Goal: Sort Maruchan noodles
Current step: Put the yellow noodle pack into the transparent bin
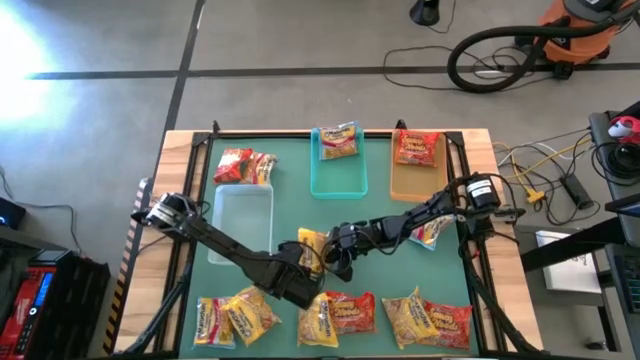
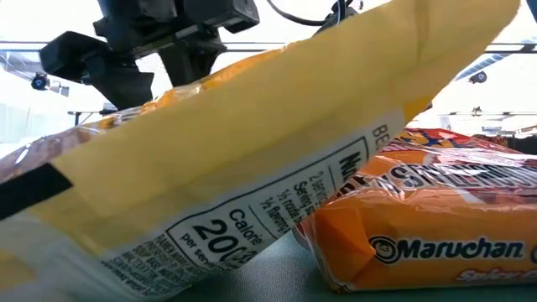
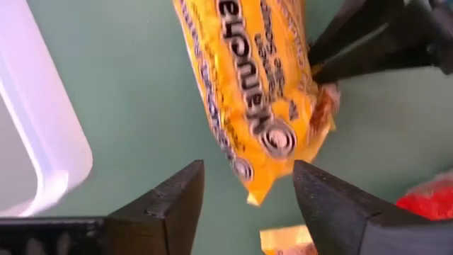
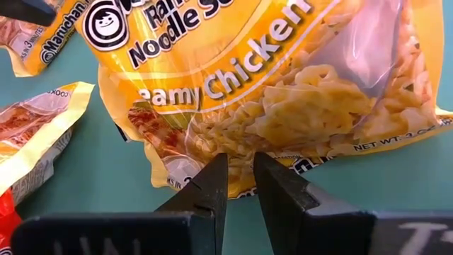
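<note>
The yellow Creamy Chicken Maruchan packet is at the table's middle, between my two grippers. My right gripper reaches in from the right and is part open around its edge. My left gripper comes from the near left and is open. Its fingers stand on either side of the packet's near end without touching it. More packets lie along the near edge. Red ones lie by the far left. One packet sits in the teal tray and one in the tan tray. My right gripper has the yellow packet's edge between its two fingers, not yet pinched, some of the printed wrapper showing between them. The fingers come from the table's right, slanting down. Whether the packet is clear of the mat I cannot tell.
The clear tray, teal tray and tan tray sit in a row across the far half. A packet lies under my right arm. In the low view, a tilted yellow packet leans on an orange one.
</note>
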Action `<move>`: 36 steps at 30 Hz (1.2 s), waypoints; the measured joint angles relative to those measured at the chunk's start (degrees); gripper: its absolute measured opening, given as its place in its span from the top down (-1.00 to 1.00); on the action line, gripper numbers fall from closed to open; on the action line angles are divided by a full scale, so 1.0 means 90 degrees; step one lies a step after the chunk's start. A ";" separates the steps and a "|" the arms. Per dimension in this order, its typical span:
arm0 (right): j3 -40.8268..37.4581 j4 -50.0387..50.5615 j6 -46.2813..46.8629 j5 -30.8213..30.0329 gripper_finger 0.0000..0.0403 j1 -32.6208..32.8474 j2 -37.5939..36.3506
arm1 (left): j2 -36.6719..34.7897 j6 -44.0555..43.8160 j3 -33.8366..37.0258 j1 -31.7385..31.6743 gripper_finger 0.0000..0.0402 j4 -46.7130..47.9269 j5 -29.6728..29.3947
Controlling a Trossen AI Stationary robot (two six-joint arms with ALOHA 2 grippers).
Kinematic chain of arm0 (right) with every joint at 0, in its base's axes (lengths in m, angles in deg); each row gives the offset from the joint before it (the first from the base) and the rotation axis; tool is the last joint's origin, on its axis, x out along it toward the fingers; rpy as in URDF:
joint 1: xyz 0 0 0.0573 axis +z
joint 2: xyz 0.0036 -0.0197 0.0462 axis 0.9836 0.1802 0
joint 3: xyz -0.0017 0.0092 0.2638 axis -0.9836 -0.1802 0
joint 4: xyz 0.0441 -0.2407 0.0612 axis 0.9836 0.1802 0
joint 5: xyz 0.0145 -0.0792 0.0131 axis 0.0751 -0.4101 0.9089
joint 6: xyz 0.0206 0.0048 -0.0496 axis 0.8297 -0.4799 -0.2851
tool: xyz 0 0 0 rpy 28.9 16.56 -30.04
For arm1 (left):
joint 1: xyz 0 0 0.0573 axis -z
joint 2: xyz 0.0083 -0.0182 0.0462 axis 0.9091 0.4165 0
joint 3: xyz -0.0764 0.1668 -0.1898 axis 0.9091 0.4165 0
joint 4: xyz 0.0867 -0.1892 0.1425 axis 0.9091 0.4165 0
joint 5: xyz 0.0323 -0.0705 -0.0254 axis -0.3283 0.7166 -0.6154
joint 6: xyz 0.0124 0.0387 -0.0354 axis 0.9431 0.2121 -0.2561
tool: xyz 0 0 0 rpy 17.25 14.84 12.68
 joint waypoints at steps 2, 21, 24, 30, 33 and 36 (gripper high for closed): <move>0.0000 0.0001 -0.0008 0.0001 0.66 -0.0011 0.0002 | 0.0000 0.0186 0.0006 -0.0106 -0.07 0.0001 -0.0135; -0.0016 0.0166 -0.0675 -0.0061 0.66 -0.0095 0.0005 | -0.0089 0.0918 0.1516 -0.0821 -0.16 -0.2235 -0.0375; -0.0017 0.0251 -0.0692 -0.0042 0.66 -0.0116 0.0005 | -0.0119 0.0956 0.1610 -0.0828 -0.17 -0.2392 -0.0333; -0.0015 0.0278 -0.0692 -0.0009 0.66 -0.0147 0.0005 | -0.0258 0.1005 0.1659 -0.0832 -0.15 -0.2419 -0.0168; -0.0012 0.0305 -0.0701 -0.0015 0.66 -0.0147 0.0005 | -0.0317 0.0987 0.1594 -0.0832 -0.10 -0.2322 -0.0111; -0.0012 0.0414 -0.0838 -0.0033 0.66 -0.0150 0.0005 | -0.0381 0.0999 0.1463 -0.0827 -0.05 -0.2193 0.0050</move>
